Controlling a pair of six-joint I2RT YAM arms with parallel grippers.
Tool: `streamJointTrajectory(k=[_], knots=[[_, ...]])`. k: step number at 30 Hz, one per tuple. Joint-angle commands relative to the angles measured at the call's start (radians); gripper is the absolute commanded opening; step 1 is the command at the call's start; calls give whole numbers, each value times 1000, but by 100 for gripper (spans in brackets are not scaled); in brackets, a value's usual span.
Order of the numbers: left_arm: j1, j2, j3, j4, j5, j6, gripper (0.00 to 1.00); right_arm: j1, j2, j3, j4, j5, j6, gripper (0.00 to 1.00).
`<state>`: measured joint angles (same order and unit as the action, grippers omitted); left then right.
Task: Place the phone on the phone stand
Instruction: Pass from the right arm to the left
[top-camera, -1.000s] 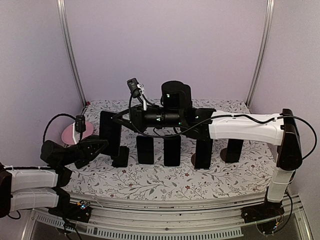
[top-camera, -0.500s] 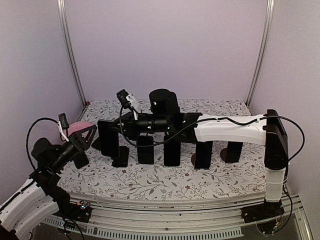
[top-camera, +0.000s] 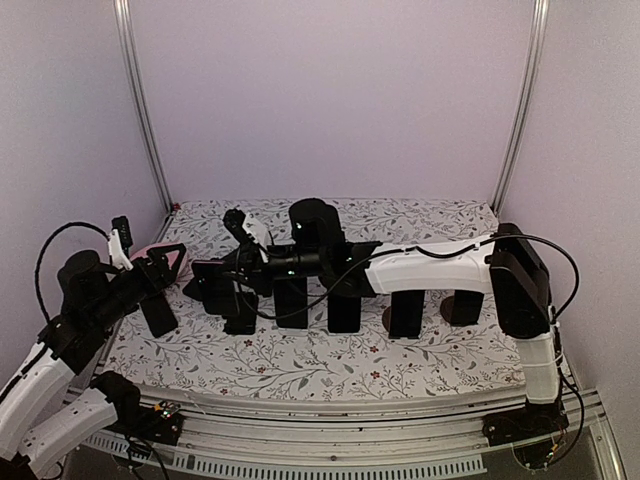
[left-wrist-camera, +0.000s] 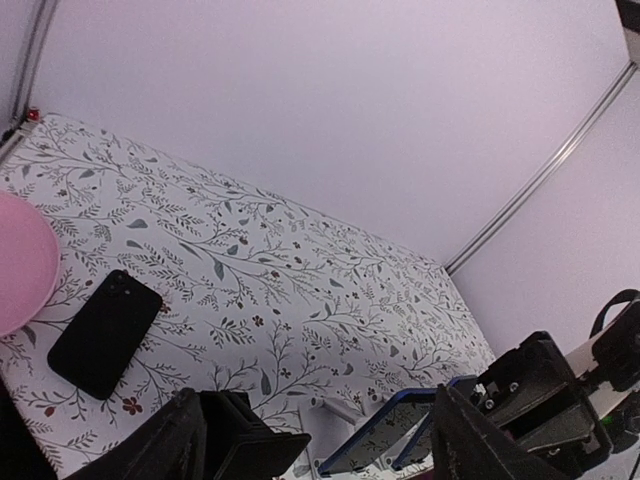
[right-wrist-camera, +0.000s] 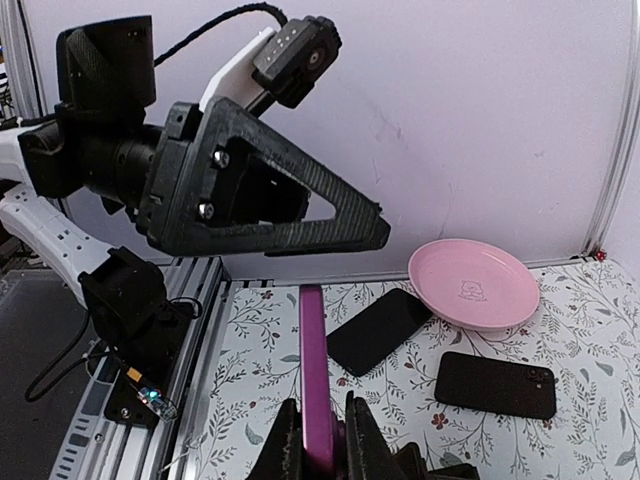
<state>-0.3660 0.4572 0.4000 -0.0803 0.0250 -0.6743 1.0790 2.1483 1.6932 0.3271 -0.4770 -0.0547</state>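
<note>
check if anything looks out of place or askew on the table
Nothing is spilled or damaged. A black phone and a second black phone lie flat on the floral cloth beside the pink plate, skewed at different angles, off any stand. The right gripper pinches a purple-edged phone edge-on.

Scene is reading as a robotics lab test cell. Plain lilac backdrop panels (top-camera: 330, 100) are closing in the far side and both flanks, with bare aluminium uprights (top-camera: 143, 110) standing in the far corners. A floral cloth (top-camera: 300, 365) is covering the table, and a slotted metal rail (top-camera: 330, 455) is running along its near edge, where the left arm (top-camera: 35, 380) and right arm (top-camera: 430, 270) are mounted. Exposed cables (right-wrist-camera: 205, 30) are looping over the arms, and a bare circuit board (right-wrist-camera: 140, 395) is glowing by one base. Black phones on differing stands and one empty black stand (top-camera: 405, 310) are lining up in a row across the cloth.
</note>
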Motion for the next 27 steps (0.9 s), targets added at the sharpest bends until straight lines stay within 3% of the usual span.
streamJointTrajectory(k=[1,27], knots=[[11,8,74,-89,16,52,78,-23,26,5,142,-61,-93,1],[12,42,102,-121,48,74,78,-39,128,-8,159,-39,-122,1]])
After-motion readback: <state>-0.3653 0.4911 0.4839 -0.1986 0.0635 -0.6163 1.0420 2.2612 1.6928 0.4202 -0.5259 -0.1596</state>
